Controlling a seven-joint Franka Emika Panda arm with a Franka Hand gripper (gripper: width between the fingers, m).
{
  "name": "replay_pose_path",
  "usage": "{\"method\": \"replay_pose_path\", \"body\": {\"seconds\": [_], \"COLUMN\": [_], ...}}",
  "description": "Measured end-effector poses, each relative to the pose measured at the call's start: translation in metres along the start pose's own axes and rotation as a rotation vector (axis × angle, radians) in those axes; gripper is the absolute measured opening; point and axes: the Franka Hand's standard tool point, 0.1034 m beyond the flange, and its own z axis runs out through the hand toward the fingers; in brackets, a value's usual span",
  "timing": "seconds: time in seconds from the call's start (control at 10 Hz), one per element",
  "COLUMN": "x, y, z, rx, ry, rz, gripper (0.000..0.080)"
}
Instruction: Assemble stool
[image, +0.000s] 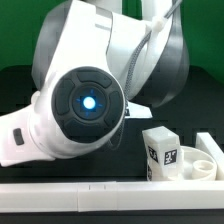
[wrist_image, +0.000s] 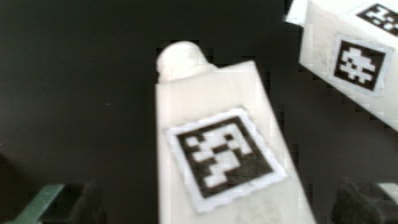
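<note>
1. Stool parts sit on the black table (image: 120, 170). At the exterior view's left and middle, the bulky white-and-grey robot arm (image: 88, 100) fills most of the picture. Its round dark joint cap with a blue light faces the camera, and the arm hides its own tool in this view.
2. Just to the right of the arm, a short blocky white plastic leg (image: 160, 152) stands upright on the table, its black-and-white square tag turned toward the camera.
3. Further to the exterior view's right, a round shallow white plastic disc seat (image: 207, 160) lies flat, close to the frame edge. It is just beside the standing leg, but I cannot tell whether they touch.
4. A long white bar (image: 100, 193) runs along the front of the table, across nearly the whole width.
5. In the wrist view, a white plastic leg with a rounded tip (wrist_image: 214, 130) lies on the table directly below the camera, tag face up. A second white tagged part (wrist_image: 352, 55) lies near it, with a strip of black table between them.
6. The gripper (wrist_image: 210, 205) hangs over that leg. Its dark, blurred fingers (wrist_image: 54, 205) are spread wide, one on each side of the leg's near end. Black gaps show on both sides, and the fingers pinch nothing.
</note>
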Motion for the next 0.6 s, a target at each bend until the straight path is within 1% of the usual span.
{"method": "replay_pose_path", "body": {"seconds": [0.3, 0.4, 0.5, 0.6], "x": [0.0004, 0.0004, 0.0003, -0.0043], "y": [-0.0005, -0.0004, -0.0003, -0.0012], "z": [0.0005, 0.0005, 0.0005, -0.0043], "rx": [0.001, 0.001, 0.001, 0.003], "ry": [-0.001, -0.001, -0.001, -0.004], "rz": [0.004, 0.004, 0.005, 0.006], "gripper": [0.0637, 0.0467, 0.032, 0.0321]}}
